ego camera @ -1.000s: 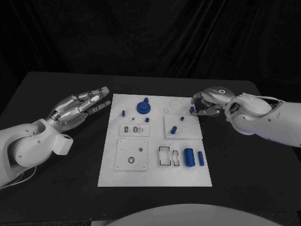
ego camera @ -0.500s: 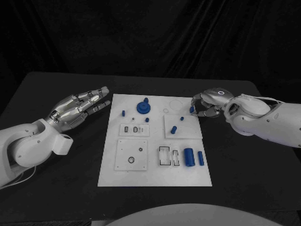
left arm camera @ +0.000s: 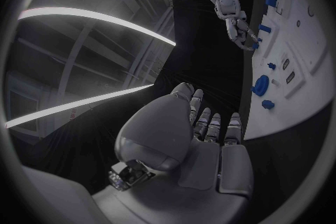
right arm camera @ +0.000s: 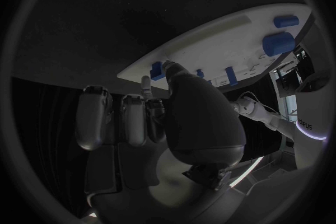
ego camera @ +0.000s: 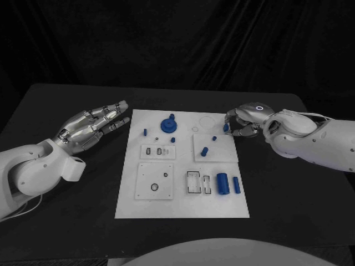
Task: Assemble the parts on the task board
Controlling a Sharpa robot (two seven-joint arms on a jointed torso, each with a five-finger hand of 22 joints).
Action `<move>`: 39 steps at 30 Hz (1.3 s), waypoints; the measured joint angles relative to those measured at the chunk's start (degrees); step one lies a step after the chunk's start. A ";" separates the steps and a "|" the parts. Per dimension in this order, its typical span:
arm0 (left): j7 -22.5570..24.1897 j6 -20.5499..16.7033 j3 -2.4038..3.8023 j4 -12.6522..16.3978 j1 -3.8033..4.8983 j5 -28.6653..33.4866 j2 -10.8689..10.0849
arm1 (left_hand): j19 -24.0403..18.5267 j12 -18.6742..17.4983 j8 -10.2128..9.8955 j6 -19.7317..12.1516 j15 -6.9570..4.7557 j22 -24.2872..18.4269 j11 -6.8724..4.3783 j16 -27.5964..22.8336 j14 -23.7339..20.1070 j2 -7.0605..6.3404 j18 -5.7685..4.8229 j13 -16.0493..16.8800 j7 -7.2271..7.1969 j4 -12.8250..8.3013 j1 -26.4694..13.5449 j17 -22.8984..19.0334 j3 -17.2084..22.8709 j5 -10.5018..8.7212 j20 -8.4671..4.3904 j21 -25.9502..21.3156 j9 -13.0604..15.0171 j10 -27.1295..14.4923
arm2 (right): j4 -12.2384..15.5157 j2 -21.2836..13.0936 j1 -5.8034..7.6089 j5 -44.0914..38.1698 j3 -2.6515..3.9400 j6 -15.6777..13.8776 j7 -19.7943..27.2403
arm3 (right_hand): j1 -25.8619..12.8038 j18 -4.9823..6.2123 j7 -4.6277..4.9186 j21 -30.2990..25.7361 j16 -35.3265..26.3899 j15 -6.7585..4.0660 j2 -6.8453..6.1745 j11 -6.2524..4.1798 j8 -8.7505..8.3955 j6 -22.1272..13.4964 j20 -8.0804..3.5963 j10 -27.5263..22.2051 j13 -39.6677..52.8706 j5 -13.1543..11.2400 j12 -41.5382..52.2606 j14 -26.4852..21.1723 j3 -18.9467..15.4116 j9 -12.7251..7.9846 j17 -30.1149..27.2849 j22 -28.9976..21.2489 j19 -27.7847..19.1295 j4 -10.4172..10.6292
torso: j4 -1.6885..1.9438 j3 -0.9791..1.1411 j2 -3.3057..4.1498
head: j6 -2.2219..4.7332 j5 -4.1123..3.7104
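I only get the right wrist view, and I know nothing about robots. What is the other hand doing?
Observer: The left hand is beside the left edge of the task board, fingers apart, holding nothing.
Operator: Is my hand really gripping that blue bit at its fingertips?
Observer: Not yet. In the head view the right hand has fingers on both sides of a small blue part at the board's far right edge.
Operator: Is there anything on the board I'm missing?
Observer: A round blue part sits near the board's far edge, toward the left hand's side.
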 measured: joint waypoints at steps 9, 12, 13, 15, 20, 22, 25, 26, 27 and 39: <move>-0.04 0.05 0.00 -0.10 0.00 0.00 0.09 | 0.00 0.00 0.00 0.00 0.00 -0.01 0.00 0.00 0.00 0.00 0.00 0.00 0.00 0.00 0.00 0.00 0.00 0.00 0.00 0.00 0.00 0.00 | -0.21 0.19 0.00 0.00 -0.01 0.11 -0.01 | -0.40 -0.01 -0.20 -0.21 0.00 0.00 0.39 0.00 0.00 -0.61 0.00 0.00 0.00 0.52 0.00 0.00 0.16 -0.43 0.00 0.00 0.00 0.16 | -0.01 0.00 0.04 | -0.21 -0.12; -0.06 0.07 0.00 -0.15 0.00 0.00 0.13 | 0.00 0.00 0.00 0.00 0.00 -0.01 0.00 0.00 0.00 0.00 0.00 0.00 0.00 0.00 0.00 -0.01 0.00 0.00 0.00 0.00 0.00 0.00 | -0.22 0.25 -0.01 0.00 -0.01 0.20 -0.01 | -0.86 0.00 -0.20 -0.21 0.00 0.00 0.84 0.00 -0.44 -0.61 0.00 0.00 -0.01 2.07 0.00 0.00 0.25 -0.79 0.00 0.00 0.00 0.25 | -0.01 0.01 0.05 | -0.21 -0.13; -0.06 0.08 0.00 -0.16 0.00 0.00 0.15 | 0.00 0.00 0.00 0.00 0.00 -0.01 0.00 0.00 0.00 0.00 0.00 0.00 0.00 0.00 0.00 -0.01 0.00 0.00 0.00 0.00 0.00 0.00 | -0.24 0.28 -0.01 0.00 -0.01 0.23 -0.01 | -1.17 -0.01 -0.21 -0.21 0.00 0.00 1.15 0.00 -0.59 -0.16 0.00 0.00 -0.01 2.99 0.00 0.00 0.53 -1.01 0.00 0.00 0.00 0.19 | -0.01 0.01 0.05 | -0.21 -0.13; -0.07 0.10 0.00 -0.20 0.00 0.00 0.22 | 0.00 0.00 0.00 0.00 0.00 -0.01 0.00 0.00 0.00 0.00 0.00 -0.01 0.00 0.00 0.00 -0.01 0.00 0.00 0.00 0.00 0.00 0.00 | -0.32 0.32 -0.01 0.00 -0.01 0.29 -0.01 | -1.40 0.00 -0.17 -0.50 0.00 0.00 1.38 0.00 -1.07 0.79 0.00 0.00 -0.01 5.20 0.00 0.00 0.98 -1.45 0.00 0.00 0.00 0.17 | -0.01 0.01 0.04 | -0.26 -0.05; -0.09 0.16 0.00 -0.31 -0.01 0.00 0.33 | 0.00 0.00 0.00 0.00 0.00 -0.01 0.00 0.00 0.00 0.00 0.00 0.03 0.00 0.00 0.00 -0.01 0.00 0.00 0.00 0.00 0.00 0.00 | -0.46 0.35 -0.02 0.00 0.00 0.42 -0.01 | -1.53 0.00 -0.40 -0.50 0.00 0.00 1.51 0.00 -1.61 2.49 0.00 0.00 -0.01 10.50 0.00 0.00 2.38 -2.28 0.00 -0.01 0.00 -0.01 | -0.03 0.01 0.03 | -0.32 0.07; -0.10 0.19 0.00 -0.40 -0.02 0.00 0.37 | 0.00 0.00 0.00 0.00 0.00 -0.01 0.00 0.00 0.00 0.00 0.00 0.03 0.00 0.00 0.00 -0.01 0.00 0.00 0.00 0.00 0.00 0.00 | -0.50 0.41 -0.02 0.00 0.00 0.48 0.00 | -1.53 0.00 -0.40 -0.50 0.00 0.00 1.51 0.00 -1.84 2.49 0.00 0.00 -0.01 11.37 0.00 0.00 2.86 -2.45 0.00 -0.01 0.00 -0.13 | -0.03 0.01 0.01 | -0.36 0.07; -0.11 0.22 0.00 -0.51 -0.05 0.00 0.41 | 0.00 0.00 0.00 0.00 0.00 -0.01 0.00 0.00 0.00 0.00 0.00 0.03 0.00 0.00 0.00 -0.01 0.00 0.00 0.00 0.00 0.00 0.00 | -0.55 0.55 -0.02 0.00 0.00 0.55 0.01 | -1.53 0.00 -0.40 -0.50 0.00 0.00 1.50 0.00 -1.96 2.89 0.00 0.00 -0.01 12.24 0.00 0.00 3.23 -2.68 0.00 -0.01 0.00 -0.25 | -0.03 -0.01 0.01 | -0.38 0.01; -0.11 0.23 0.00 -0.55 -0.06 0.00 0.43 | 0.00 0.00 0.00 0.00 0.00 -0.01 0.00 0.00 0.00 0.00 0.00 0.03 0.00 0.04 0.00 -0.01 0.03 0.00 0.00 0.00 0.00 0.00 | -0.56 0.60 -0.02 0.00 0.00 0.57 0.02 | -1.43 0.00 -0.51 -0.50 0.00 0.00 1.60 0.00 -2.12 3.22 0.00 0.00 -0.01 12.67 0.00 0.00 3.42 -2.74 0.00 -0.01 0.00 -0.26 | -0.03 -0.01 -0.01 | -0.38 -0.04; -0.11 0.24 0.00 -0.58 -0.08 0.00 0.45 | 0.00 0.00 0.00 0.00 0.00 -0.01 0.00 0.00 0.00 0.00 0.00 0.03 0.00 0.16 0.00 -0.01 0.16 0.00 0.00 0.00 0.00 0.00 | -0.58 0.64 -0.02 0.00 0.00 0.59 0.03 | -1.36 0.00 -0.52 -0.50 0.00 0.00 1.67 0.00 -2.12 3.66 0.00 0.00 -0.01 13.08 0.00 0.00 3.68 -2.76 0.00 -0.01 0.00 -0.34 | -0.03 -0.02 -0.02 | -0.40 -0.07; -0.14 0.42 0.00 -0.81 -0.31 0.00 0.48 | -0.21 0.00 0.00 0.00 0.00 -0.01 -0.01 0.00 0.00 0.00 0.00 0.02 0.00 -0.08 0.00 -0.01 0.39 0.00 0.21 0.00 0.00 -0.01 | -0.69 0.82 -0.06 0.00 0.00 0.65 0.10 | -0.60 0.00 -0.82 -0.50 0.00 0.00 1.80 0.00 -1.78 5.35 0.00 0.00 -0.01 14.00 0.00 0.00 4.52 -2.55 0.00 0.01 0.00 -0.71 | 0.01 -0.03 -0.04 | -0.47 0.03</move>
